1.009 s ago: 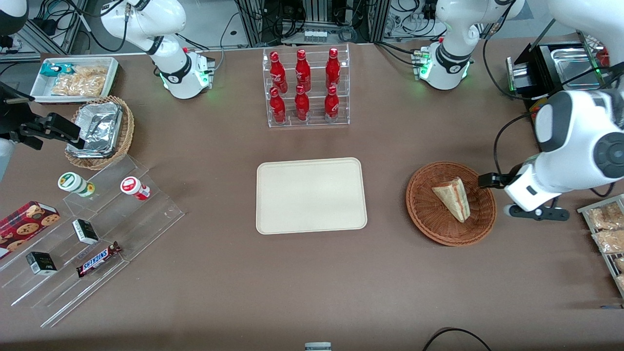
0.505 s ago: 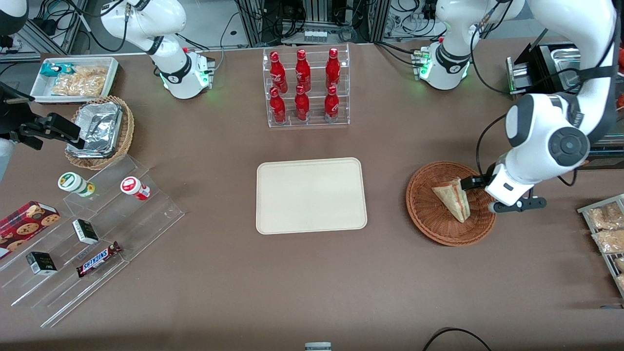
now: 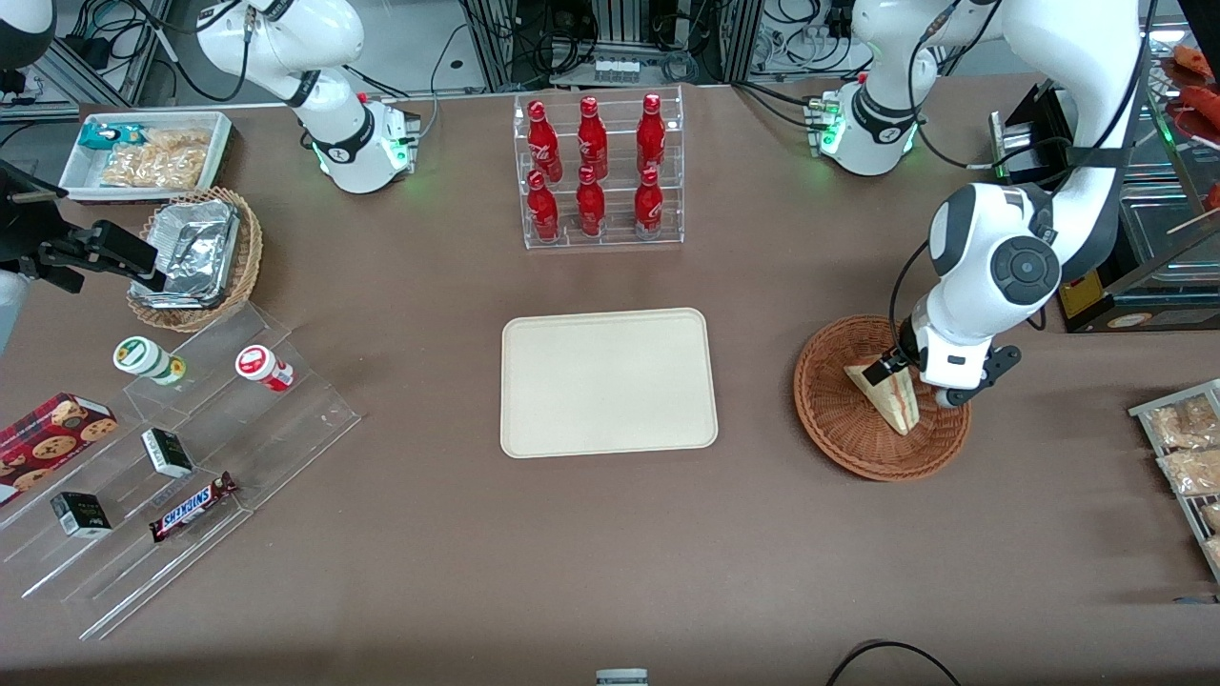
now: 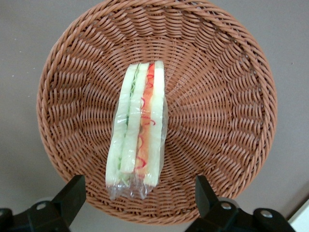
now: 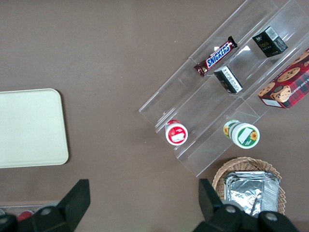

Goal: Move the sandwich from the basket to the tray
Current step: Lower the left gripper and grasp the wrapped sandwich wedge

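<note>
Nearest the front camera among the task's things, the basket (image 3: 882, 398) sits on the brown tabletop (image 3: 572, 553) toward the working arm's end, with the sandwich (image 3: 888, 393) lying inside it on the woven floor, wrapped in clear film, its red and green filling edge turned upward (image 4: 137, 147). Directly above the sandwich hangs the left arm's jaws (image 3: 905, 367), spread wide apart with one finger (image 4: 72, 195) showing to either side of the wedge, touching nothing. Beside the basket, well apart, lies the cream tray (image 3: 608, 382). Farther from the camera stands a clear rack of red bottles (image 3: 596, 171).
</note>
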Controlling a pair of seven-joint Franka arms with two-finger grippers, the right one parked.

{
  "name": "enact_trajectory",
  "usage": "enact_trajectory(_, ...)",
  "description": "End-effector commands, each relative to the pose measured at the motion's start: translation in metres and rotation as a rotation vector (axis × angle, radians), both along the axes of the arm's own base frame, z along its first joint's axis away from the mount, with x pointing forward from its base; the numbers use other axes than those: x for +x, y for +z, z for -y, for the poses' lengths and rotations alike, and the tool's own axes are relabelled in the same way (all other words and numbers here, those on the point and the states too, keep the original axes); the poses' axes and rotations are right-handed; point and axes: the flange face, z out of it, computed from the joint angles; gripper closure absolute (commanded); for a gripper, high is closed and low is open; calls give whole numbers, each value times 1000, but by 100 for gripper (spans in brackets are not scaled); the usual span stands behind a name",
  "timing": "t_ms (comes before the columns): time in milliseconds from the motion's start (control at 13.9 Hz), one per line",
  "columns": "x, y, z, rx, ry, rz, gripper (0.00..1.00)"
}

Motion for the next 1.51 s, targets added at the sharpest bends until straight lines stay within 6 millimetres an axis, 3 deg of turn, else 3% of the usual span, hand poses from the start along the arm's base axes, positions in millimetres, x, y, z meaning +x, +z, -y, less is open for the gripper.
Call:
enact_trajectory(0,0,-7,-2,-2,22,5,0)
enact_trajectory(577,-1,-57,-9,-22,52,-13,0)
enact_trajectory(649,-1,-60,-9,-22,67,-19,17)
enact_trajectory(721,-1,-60,-9,-21,79,-21,57)
enact_trajectory(793,-1,-58,-9,-20,79,-24,86)
enact_trajectory(937,2,-49,-10,-20,63,-13,93)
enact_trajectory(1225,14,-27,-6,-22,-24,-18,94)
enact_trajectory(1441,31,-1,12,-30,-156,-30,94)
